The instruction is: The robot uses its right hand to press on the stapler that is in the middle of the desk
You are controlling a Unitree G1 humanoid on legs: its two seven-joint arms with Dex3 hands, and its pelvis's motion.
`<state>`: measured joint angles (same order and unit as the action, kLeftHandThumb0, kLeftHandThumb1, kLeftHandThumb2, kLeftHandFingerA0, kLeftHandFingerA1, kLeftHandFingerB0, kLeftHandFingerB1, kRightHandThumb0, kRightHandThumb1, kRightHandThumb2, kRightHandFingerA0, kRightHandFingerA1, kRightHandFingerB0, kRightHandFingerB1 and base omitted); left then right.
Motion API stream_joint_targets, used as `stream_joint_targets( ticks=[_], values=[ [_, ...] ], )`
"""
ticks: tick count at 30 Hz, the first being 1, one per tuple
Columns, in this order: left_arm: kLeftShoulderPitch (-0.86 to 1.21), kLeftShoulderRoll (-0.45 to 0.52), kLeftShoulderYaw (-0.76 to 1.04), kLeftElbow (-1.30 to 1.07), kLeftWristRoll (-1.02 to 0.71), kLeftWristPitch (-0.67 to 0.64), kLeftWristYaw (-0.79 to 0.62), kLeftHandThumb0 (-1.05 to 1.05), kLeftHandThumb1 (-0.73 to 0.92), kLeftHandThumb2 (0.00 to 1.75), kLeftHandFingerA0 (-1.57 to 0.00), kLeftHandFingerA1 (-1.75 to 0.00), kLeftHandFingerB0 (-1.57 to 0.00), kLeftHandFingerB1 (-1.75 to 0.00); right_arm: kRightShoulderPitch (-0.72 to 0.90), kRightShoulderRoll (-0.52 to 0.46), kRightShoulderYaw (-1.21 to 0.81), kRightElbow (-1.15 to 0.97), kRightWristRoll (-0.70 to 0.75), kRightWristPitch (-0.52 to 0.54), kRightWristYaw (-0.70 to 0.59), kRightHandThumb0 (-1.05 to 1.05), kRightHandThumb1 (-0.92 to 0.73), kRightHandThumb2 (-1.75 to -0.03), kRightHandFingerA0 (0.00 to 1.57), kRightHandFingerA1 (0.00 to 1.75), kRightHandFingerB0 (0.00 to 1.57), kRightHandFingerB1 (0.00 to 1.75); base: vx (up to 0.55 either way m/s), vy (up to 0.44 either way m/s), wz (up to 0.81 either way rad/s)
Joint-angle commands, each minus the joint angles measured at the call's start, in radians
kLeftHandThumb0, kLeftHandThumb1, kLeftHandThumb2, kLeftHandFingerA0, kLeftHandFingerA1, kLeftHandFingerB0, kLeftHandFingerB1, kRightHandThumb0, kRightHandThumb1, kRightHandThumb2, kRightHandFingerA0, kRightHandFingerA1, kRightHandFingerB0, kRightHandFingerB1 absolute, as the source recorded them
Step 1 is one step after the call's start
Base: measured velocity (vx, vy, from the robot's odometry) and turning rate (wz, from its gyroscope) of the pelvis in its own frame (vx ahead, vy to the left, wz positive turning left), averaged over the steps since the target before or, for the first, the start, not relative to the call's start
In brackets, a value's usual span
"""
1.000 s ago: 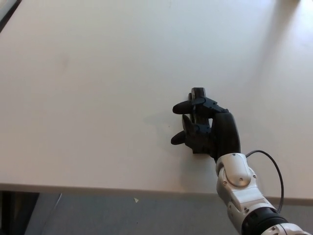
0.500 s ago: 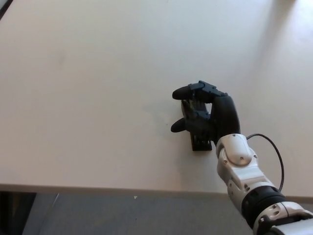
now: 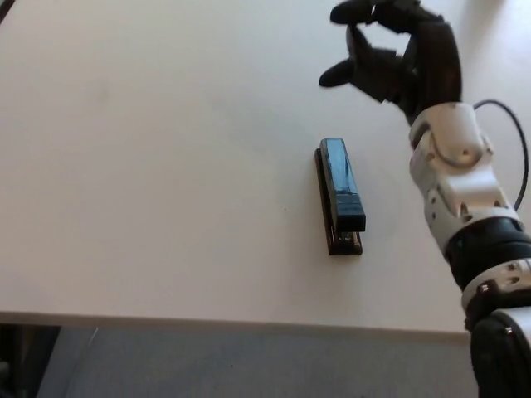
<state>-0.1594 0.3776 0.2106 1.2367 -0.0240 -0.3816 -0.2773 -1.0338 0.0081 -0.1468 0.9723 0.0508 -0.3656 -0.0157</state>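
A black stapler [image 3: 339, 196] lies on the white desk [image 3: 149, 166], its long side running front to back and nothing touching it. My right hand [image 3: 397, 51] is raised well above and behind the stapler, near the top of the head view. Its fingers [image 3: 340, 73] are spread and curled, holding nothing. The white forearm [image 3: 456, 174] runs down the right side of the picture. My left hand does not show.
The desk's front edge [image 3: 207, 322] crosses the bottom of the view, with grey floor below it. A black cable [image 3: 518, 157] loops beside my right forearm.
My right hand has lifted off the stapler and moved up and away from it, uncovering the whole stapler. The stapler stays where it was.
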Motion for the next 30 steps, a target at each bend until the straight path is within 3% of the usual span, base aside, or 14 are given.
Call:
stream_joint_targets(
  ticks=[1, 5, 6, 7, 11, 12, 13, 16, 19, 24, 27, 28, 29, 30],
  values=[
    [-0.011, 0.027, 0.005, 0.011, -0.006, 0.023, -0.005, -0.74, 0.75, 1.05, -0.07, -0.43, -0.09, -0.32, -0.041, -0.124, -0.049, -0.081, 0.048, 0.078, 0.050, -0.15, -0.80, -0.69, 1.29, 0.85, 0.71, 1.08, 0.00, 0.000, 0.00],
    [-0.018, 0.028, 0.008, 0.010, -0.007, 0.024, 0.003, -0.71, 0.74, 1.05, -0.06, -0.43, -0.07, -0.34, -0.019, -0.226, -0.068, -0.196, 0.032, 0.121, 0.037, -0.14, -0.78, -0.74, 1.19, 0.86, 0.69, 1.14, 0.00, 0.000, 0.00],
    [-0.019, 0.029, 0.010, 0.011, -0.010, 0.024, 0.001, -0.72, 0.92, 0.71, -0.14, -0.32, -0.11, -0.23, -0.002, -0.259, -0.094, -0.248, 0.058, 0.154, 0.045, -0.11, -0.78, -0.76, 1.18, 0.91, 0.67, 1.20, 0.00, 0.000, 0.00],
    [-0.019, 0.028, 0.009, 0.012, -0.007, 0.028, 0.009, -0.74, 0.75, 1.05, -0.07, -0.43, -0.09, -0.34, 0.016, -0.348, -0.151, -0.234, 0.104, 0.142, 0.107, -0.09, -0.74, -0.82, 1.25, 1.04, 0.67, 1.20, 0.00, 0.000, 0.00],
    [-0.025, 0.034, 0.010, 0.015, -0.006, 0.035, 0.009, -0.71, 0.74, 1.06, -0.09, -0.44, -0.03, -0.35, 0.036, -0.487, -0.231, -0.166, 0.140, 0.139, 0.170, -0.02, -0.76, -0.80, 1.23, 0.95, 0.68, 1.17, 0.00, 0.000, 0.00],
    [-0.026, 0.035, 0.008, 0.016, -0.004, 0.035, 0.008, -0.70, 0.92, 0.70, -0.14, -0.31, -0.11, -0.24, 0.050, -0.529, -0.257, -0.144, 0.147, 0.123, 0.181, 0.00, -0.77, -0.79, 1.21, 0.94, 0.66, 1.19, 0.00, 0.000, 0.00],
    [-0.029, 0.037, 0.011, 0.017, -0.007, 0.038, 0.004, -0.68, 0.92, 0.70, -0.14, -0.31, -0.11, -0.24, 0.068, -0.572, -0.280, -0.130, 0.151, 0.111, 0.191, 0.04, -0.73, -0.87, 1.22, 0.98, 0.66, 1.22, 0.00, 0.000, 0.00],
    [-0.034, 0.044, 0.010, 0.016, -0.006, 0.037, 0.002, -0.69, 0.73, 1.05, -0.07, -0.44, -0.05, -0.35, 0.137, -0.672, -0.359, -0.133, 0.185, 0.118, 0.213, -0.05, -0.52, -1.09, 1.26, 1.00, 0.72, 1.30, 0.00, 0.000, 0.00],
    [-0.036, 0.048, 0.009, 0.016, -0.004, 0.034, 0.002, -0.73, 0.74, 1.05, -0.14, -0.46, -0.02, -0.36, 0.249, -0.755, -0.449, -0.160, 0.177, 0.187, 0.115, -0.16, -0.67, -0.81, 1.24, 0.92, 0.77, 1.05, 0.00, 0.000, 0.00],
    [-0.037, 0.053, -0.006, 0.018, 0.014, 0.021, 0.012, -0.73, 0.75, 1.06, -0.15, -0.47, 0.00, -0.36, 0.460, -0.813, -0.551, -0.152, 0.178, 0.217, 0.081, -0.13, -0.78, -0.70, 1.18, 0.86, 0.76, 0.96, 0.00, 0.000, 0.00],
    [-0.037, 0.052, -0.003, 0.016, 0.009, 0.026, 0.013, -0.73, 0.79, 0.92, -0.11, -0.38, -0.10, -0.36, 0.602, -0.795, -0.608, -0.112, 0.185, 0.151, 0.078, -0.07, -0.75, -0.73, 1.06, 1.03, 0.70, 1.12, 0.00, 0.000, 0.00],
    [-0.037, 0.051, 0.000, 0.016, 0.005, 0.028, 0.013, -0.34, 0.58, 1.12, -0.01, -0.47, 0.00, -0.46, 0.642, -0.789, -0.624, -0.098, 0.189, 0.153, 0.075, -0.08, -0.75, -0.73, 1.03, 1.07, 0.69, 1.11, 0.00, 0.000, 0.00],
    [-0.035, 0.053, -0.003, 0.015, 0.008, 0.024, 0.009, -0.69, 0.92, 0.69, -0.18, -0.32, -0.11, -0.26, 0.678, -0.780, -0.641, -0.080, 0.194, 0.138, 0.069, -0.07, -0.77, -0.70, 1.02, 1.13, 0.72, 1.11, 0.00, 0.000, 0.00],
    [-0.036, 0.054, -0.004, 0.017, 0.009, 0.025, 0.009, -0.70, 0.92, 0.68, -0.18, -0.31, -0.11, -0.25, 0.726, -0.765, -0.660, -0.057, 0.206, 0.113, 0.084, -0.10, -0.79, -0.68, 1.05, 1.08, 0.67, 1.18, 0.00, 0.000, 0.00]
  ],
)
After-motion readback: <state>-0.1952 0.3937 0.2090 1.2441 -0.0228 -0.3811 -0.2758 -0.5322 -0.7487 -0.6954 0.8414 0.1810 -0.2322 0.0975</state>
